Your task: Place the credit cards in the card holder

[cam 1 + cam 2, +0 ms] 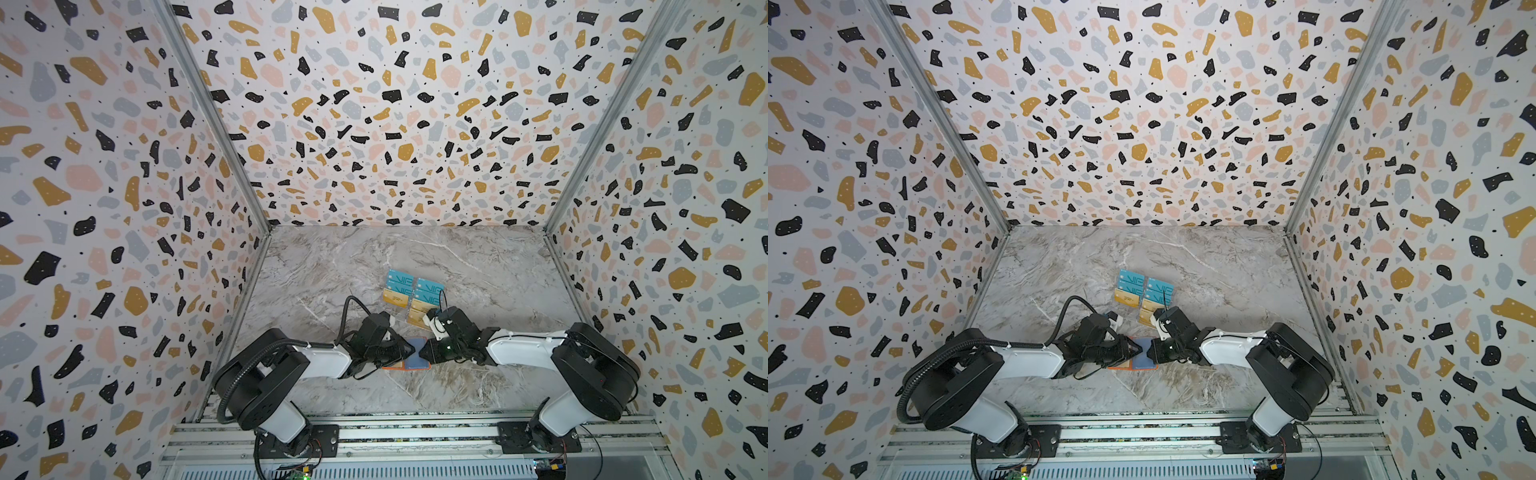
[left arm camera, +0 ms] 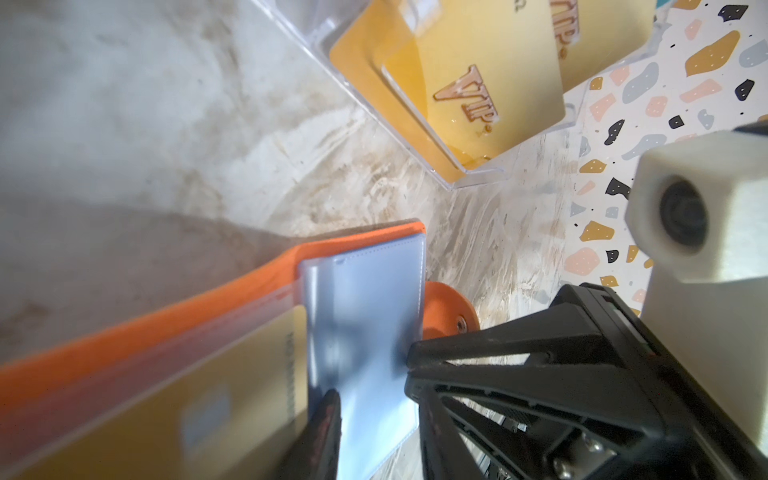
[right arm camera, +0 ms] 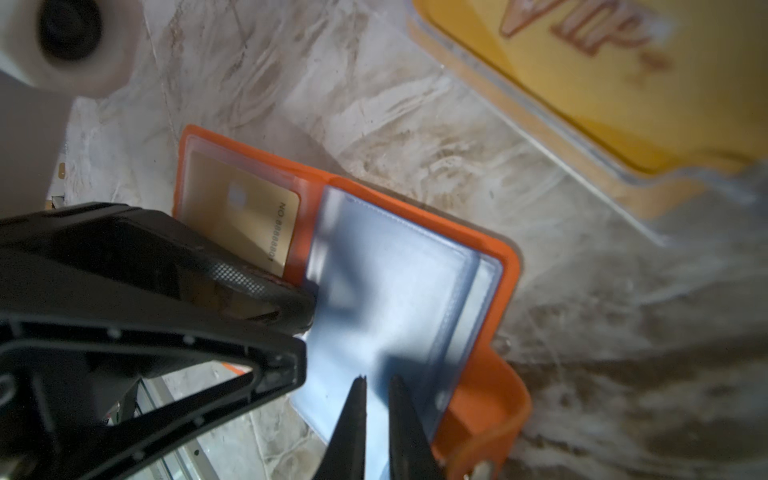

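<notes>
card holder (image 3: 505,270) is laid open flat at front centre of the table (image 1: 478,291), between both arms. Long axis is run left-right, with the snap tab (image 3: 494,399) toward the right arm. clear sleeve (image 3: 395,291) is pinched by the right gripper (image 3: 378,380), presumably so a pocket is presented for loading. The left gripper (image 3: 303,328) is partly open.

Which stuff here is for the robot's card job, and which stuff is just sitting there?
For the job:
- orange card holder, lying open
- gold card, in its sleeve
- credit cards, in the rack
- left gripper and right gripper, both at the holder

Just there:
- clear rack, which only holds the cards
- marble table
- speckled walls
</notes>
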You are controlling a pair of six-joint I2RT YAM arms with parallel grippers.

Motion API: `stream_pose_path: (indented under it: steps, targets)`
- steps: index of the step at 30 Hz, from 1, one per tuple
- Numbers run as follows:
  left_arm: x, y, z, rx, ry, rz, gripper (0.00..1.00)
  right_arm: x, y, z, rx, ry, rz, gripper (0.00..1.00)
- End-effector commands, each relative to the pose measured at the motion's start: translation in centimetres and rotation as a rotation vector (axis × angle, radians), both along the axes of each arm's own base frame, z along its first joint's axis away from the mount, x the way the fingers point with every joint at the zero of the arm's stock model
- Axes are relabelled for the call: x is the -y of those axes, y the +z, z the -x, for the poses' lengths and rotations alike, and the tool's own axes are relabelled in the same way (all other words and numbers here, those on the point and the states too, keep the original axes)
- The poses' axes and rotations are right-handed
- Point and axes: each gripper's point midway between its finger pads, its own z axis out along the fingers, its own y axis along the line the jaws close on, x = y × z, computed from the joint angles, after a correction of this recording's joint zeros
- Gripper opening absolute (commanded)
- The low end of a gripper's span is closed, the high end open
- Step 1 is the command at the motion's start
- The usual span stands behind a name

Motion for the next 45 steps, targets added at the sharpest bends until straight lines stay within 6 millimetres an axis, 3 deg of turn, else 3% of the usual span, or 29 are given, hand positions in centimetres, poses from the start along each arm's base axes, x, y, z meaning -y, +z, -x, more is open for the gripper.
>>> stream_pose_path:
  steps: [1,24,39,45]
  targets:
    - [-0.1,-0.6,0.2,-0.015,0.003,-0.004,0.35,2.2,-1.9,1.2,-0.053,-0.026,0.094,0.14]
    - [0.8,0.3,-2.6,0.047,0.007,0.036,0.34,1.5,-1.7,1.1,-0.057,-0.012,0.083,0.14]
    - [1.0,0.4,-0.2,0.021,-0.056,0.129,0.35,1.3,-1.9,1.4,-0.063,-0.008,0.085,0.14]
    - [1.4,1.1,0.0,0.017,-0.053,0.193,0.34,0.7,0.6,0.5,0.008,-0.028,0.038,0.14]
